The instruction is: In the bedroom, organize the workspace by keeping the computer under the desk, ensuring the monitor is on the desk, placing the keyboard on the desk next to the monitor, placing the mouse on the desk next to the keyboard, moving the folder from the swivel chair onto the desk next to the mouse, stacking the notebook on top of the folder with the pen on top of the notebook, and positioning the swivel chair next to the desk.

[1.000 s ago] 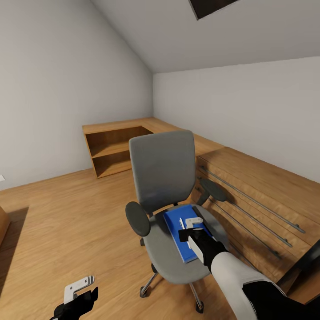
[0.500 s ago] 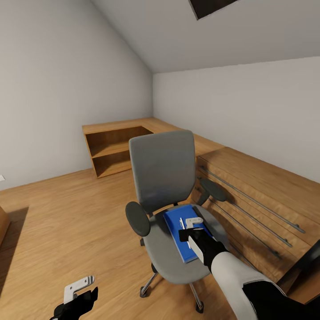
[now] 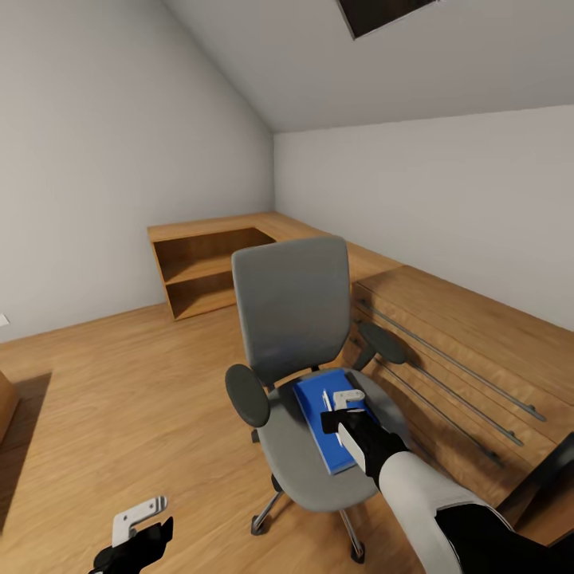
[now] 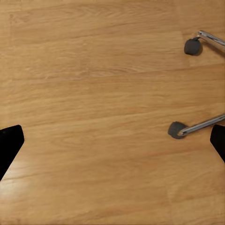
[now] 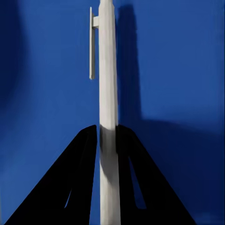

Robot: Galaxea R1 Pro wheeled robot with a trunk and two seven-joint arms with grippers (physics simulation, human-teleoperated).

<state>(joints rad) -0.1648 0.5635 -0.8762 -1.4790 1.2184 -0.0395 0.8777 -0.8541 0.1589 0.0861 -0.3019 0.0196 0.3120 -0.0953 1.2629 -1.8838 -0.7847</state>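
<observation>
Right tool [image 5: 108, 140] is clamped on the white pen [image 5: 107, 79], fingers [image 5: 70, 183] pressed against both sides of the barrel, directly over the blue folder [image 3: 319, 414]. The folder lies flat on the seat of the grey swivel chair [image 3: 291, 307], which stands beside a light wood drawer chest [image 3: 454, 335]. Left tool [image 4: 112, 140] hangs low over the wood floor [image 4: 93, 93] near the chair's casters [image 4: 176, 130], fingers spread wide, holding nothing.

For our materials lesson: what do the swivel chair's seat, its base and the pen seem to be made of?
Swivel chair seat: matte grey, probably fabric padding, no shine. Base: chrome-like metal, bright reflective spokes on dark casters. Pen: smooth white, likely plastic, with a moulded clip, between the right claw's fingers.
</observation>
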